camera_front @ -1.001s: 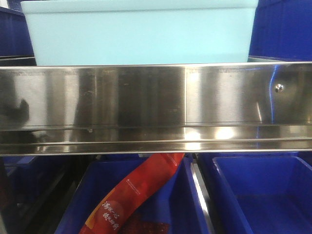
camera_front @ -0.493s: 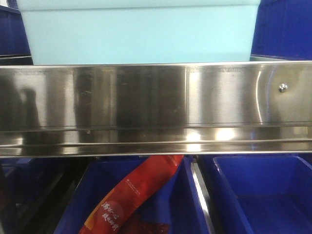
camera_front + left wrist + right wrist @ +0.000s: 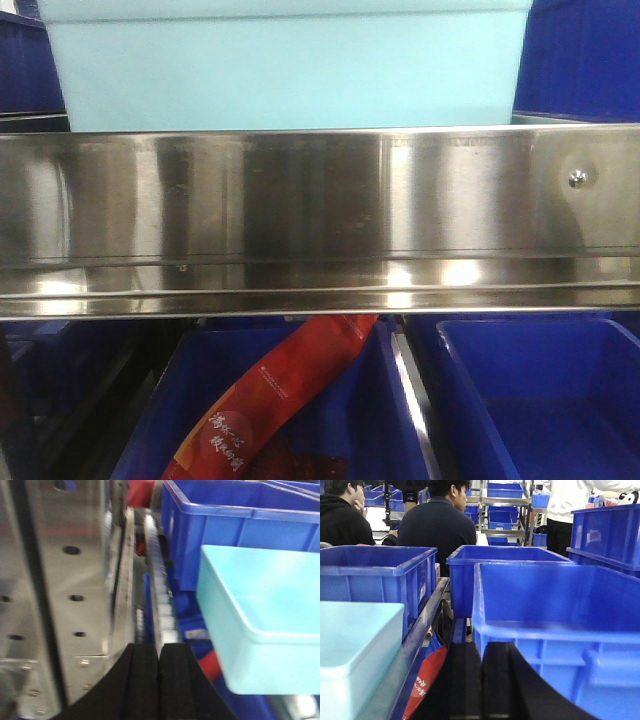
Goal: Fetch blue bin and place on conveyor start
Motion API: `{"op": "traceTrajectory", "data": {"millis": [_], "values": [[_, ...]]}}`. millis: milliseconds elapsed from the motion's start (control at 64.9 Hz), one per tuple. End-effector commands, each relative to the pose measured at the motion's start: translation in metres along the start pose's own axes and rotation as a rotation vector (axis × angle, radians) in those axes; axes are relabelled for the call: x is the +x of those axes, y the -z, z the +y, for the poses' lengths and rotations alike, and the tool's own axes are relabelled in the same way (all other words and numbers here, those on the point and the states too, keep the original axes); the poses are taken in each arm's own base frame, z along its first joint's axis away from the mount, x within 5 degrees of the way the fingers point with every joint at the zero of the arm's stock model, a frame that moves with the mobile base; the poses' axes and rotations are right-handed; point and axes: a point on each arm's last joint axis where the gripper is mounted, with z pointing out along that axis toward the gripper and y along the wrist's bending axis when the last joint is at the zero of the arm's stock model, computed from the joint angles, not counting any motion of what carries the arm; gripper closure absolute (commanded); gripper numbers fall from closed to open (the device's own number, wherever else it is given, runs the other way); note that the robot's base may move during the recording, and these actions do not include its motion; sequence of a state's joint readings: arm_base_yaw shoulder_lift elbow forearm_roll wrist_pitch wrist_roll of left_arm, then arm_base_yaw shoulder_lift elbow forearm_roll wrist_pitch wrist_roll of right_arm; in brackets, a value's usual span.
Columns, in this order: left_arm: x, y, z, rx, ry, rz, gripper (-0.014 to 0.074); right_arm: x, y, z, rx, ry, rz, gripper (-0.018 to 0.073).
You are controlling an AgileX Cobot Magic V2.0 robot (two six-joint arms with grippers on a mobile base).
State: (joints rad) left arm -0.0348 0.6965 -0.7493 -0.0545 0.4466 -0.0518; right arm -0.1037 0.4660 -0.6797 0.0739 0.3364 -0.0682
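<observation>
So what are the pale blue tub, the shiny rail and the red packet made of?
The pale blue tub looks like smooth moulded plastic, opaque with a soft sheen. The shiny rail looks like polished stainless steel: it mirrors light in streaks. The red packet seems a glossy printed plastic or foil pouch; which, I cannot tell.
</observation>
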Motion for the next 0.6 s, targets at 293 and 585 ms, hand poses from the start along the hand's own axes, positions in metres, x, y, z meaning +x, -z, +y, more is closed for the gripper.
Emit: {"op": "traceTrajectory", "data": {"millis": [293,585], "values": [[-0.015,-0.009,-0.021,0.162,0.067,0.029,0.0707,-0.013,-0.020,0.008,-0.081,-0.126,0.082,0.0724],[-0.042,-0.039,-0.083,0.428,-0.034,0.080,0.0707,-0.026,-0.059,0.051,-0.359,-0.063,0.234,0.0711]]}}
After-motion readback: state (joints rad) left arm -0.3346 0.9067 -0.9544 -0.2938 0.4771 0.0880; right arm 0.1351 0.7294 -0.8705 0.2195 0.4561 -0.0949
